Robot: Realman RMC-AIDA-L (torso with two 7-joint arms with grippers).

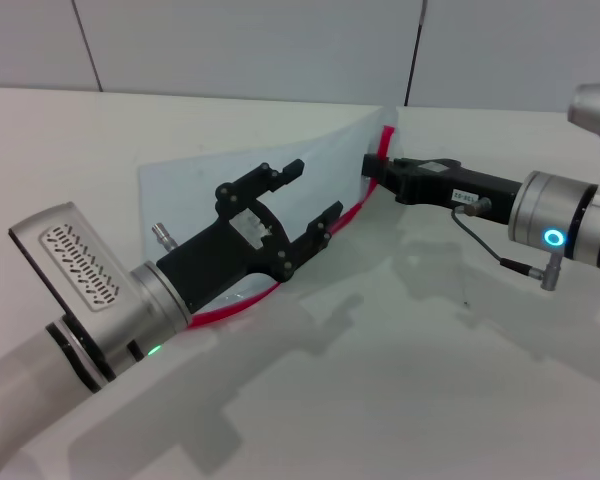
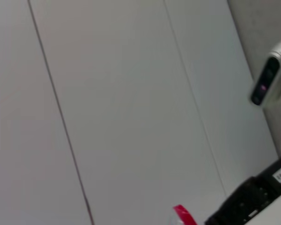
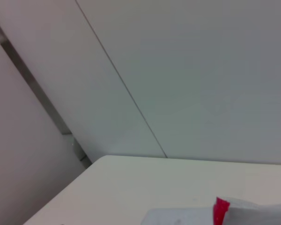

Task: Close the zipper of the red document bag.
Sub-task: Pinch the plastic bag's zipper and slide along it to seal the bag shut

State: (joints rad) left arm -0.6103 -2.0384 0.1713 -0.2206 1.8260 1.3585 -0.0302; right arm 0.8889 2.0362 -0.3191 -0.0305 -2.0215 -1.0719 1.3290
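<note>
White matte counter, shadows of my arms on it. Grey panelled wall behind, dark vertical seams. Small white label on my right claw body, text unreadable. Red document bag flat mid-counter, far corner lifted. Zipper runs along its near-right edge. My right claw at lifted far end of zipper, pinched on it. My left claw above bag near zipper, fingers spread, holding nothing.
</note>
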